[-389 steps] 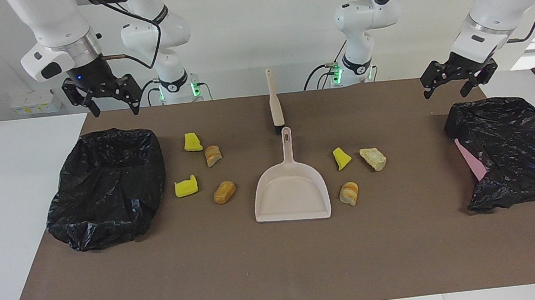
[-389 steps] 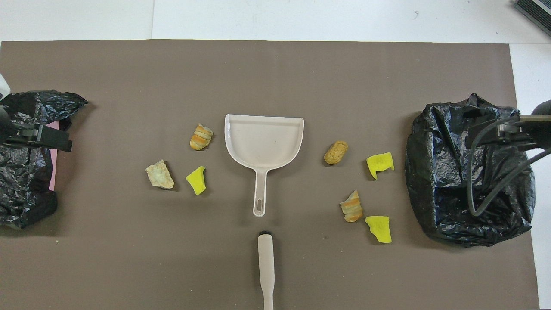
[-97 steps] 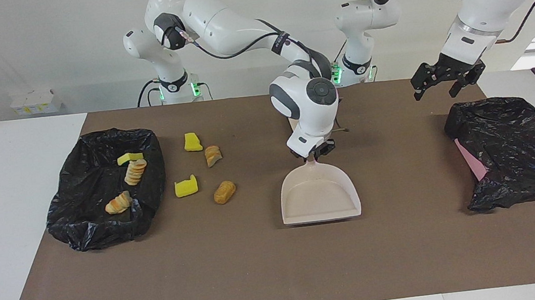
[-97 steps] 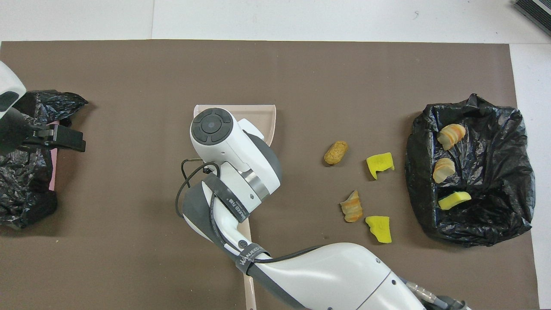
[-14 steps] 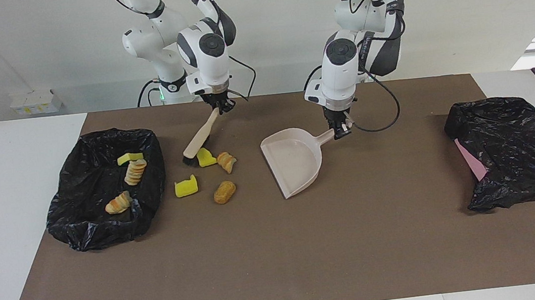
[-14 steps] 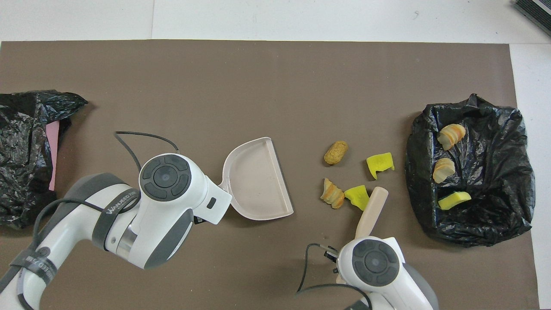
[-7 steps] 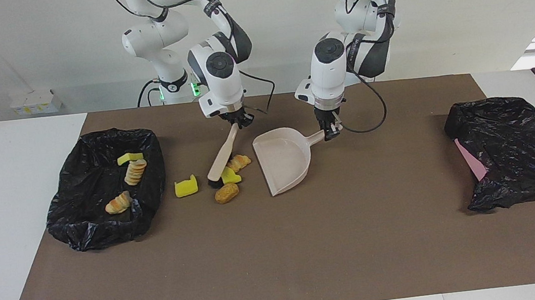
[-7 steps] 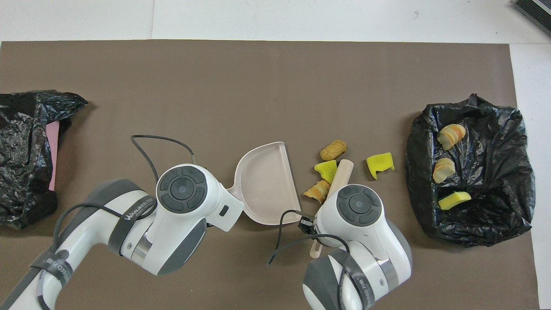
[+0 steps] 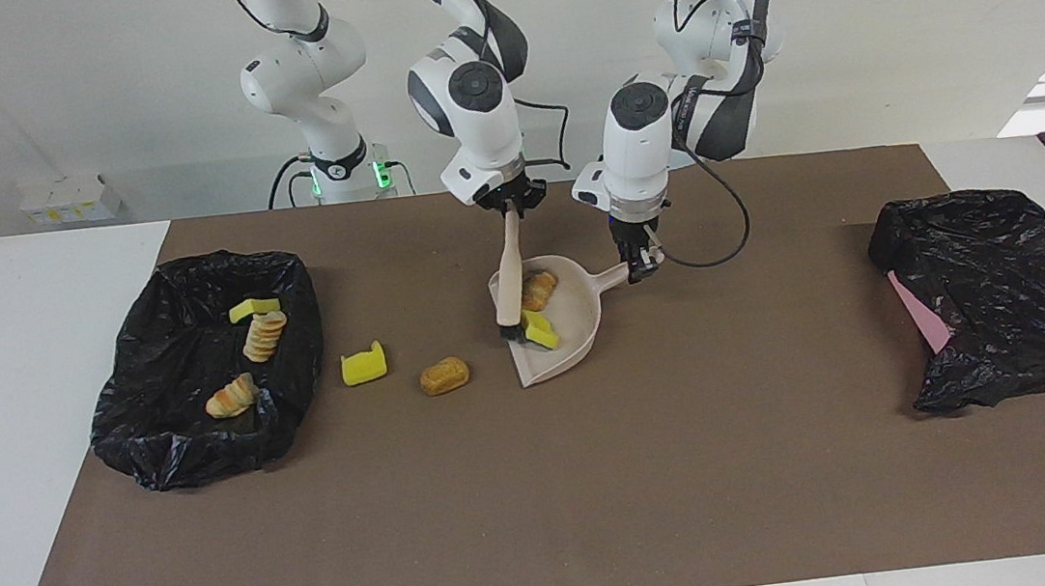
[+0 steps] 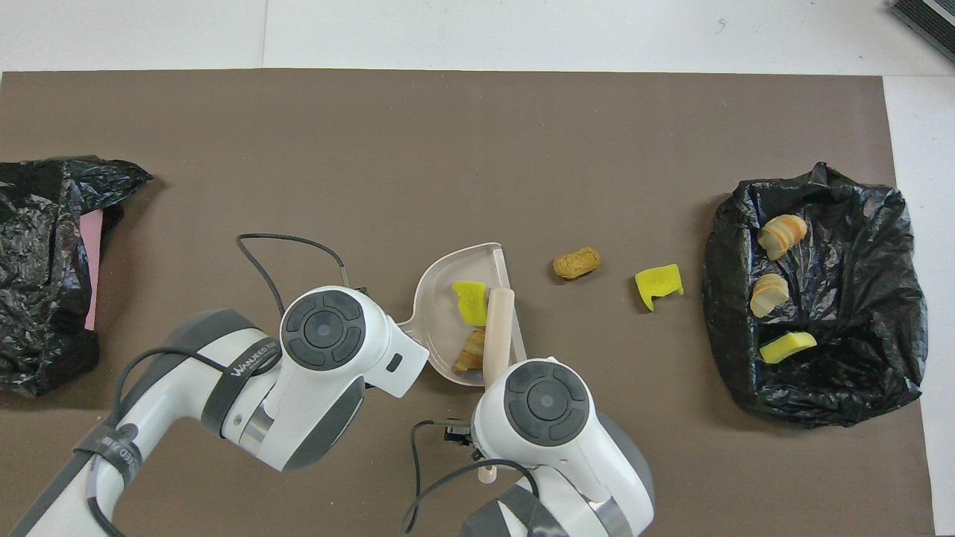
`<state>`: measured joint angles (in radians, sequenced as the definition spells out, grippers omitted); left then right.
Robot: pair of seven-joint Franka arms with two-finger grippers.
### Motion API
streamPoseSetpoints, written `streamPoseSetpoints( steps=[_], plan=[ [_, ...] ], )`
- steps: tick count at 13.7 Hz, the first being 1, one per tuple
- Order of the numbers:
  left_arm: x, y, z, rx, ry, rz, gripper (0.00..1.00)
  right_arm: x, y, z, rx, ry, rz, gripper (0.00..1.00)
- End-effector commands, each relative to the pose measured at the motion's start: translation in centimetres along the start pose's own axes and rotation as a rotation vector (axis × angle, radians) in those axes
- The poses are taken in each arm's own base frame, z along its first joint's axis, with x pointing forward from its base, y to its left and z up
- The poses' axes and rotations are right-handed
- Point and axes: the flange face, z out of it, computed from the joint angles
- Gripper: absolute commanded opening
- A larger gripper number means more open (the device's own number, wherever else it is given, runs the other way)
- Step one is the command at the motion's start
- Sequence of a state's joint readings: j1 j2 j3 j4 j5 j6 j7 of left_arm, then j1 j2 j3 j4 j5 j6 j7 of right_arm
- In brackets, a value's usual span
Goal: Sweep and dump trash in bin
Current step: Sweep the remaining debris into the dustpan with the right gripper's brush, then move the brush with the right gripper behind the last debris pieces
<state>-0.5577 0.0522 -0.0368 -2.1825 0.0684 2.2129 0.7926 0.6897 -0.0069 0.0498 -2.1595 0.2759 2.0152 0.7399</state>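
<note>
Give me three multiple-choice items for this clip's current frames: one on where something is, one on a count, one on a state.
1. Where is the brush's bristle end?
A. at the dustpan's open edge
B. in the black bin bag
C. flat on the mat, away from everything

2. How many trash pieces lie loose on the brown mat, outside pan and bag?
A. none
B. two
C. five

3. What is the left gripper doing?
A. hanging open over the mat
B. holding the dustpan's handle
C. holding the brush

Key: 1 A, the bristles sit at the pan's mouth beside the sponge chunk. 2 B, only the yellow chunk and brown lump. 3 B, it grips the handle; the right gripper holds the brush.
</note>
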Motion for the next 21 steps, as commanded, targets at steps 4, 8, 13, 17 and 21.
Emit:
streamPoseSetpoints(
  steps=[4, 8, 13, 17, 21],
  plan=[
    [-1.2, -1.3, 0.6, 0.032, 0.011, 0.008, 0.0, 2.9, 2.0, -6.0, -0.118, 0.009, -0.122, 0.0],
    [-0.8, -2.3, 0.2, 0.027, 0.018, -0.009, 0.0, 6.1, 8.4, -7.2, -0.366, -0.019, -0.264, 0.0],
    [0.0, -3.2, -0.5, 0.006, 0.029, -0.049, 0.0, 12.2, 17.0, -8.1, -0.514, 0.044, -0.181, 0.0],
    [0.4, -3.1, -0.5, 0.012, 0.034, -0.049, 0.0, 16.6, 23.6, -6.9, -0.537, 0.048, -0.179, 0.0],
    [0.5, -2.8, -0.6, 0.008, 0.027, -0.059, 0.0, 16.9, 25.0, -3.8, -0.521, 0.018, -0.177, 0.0]
  ],
)
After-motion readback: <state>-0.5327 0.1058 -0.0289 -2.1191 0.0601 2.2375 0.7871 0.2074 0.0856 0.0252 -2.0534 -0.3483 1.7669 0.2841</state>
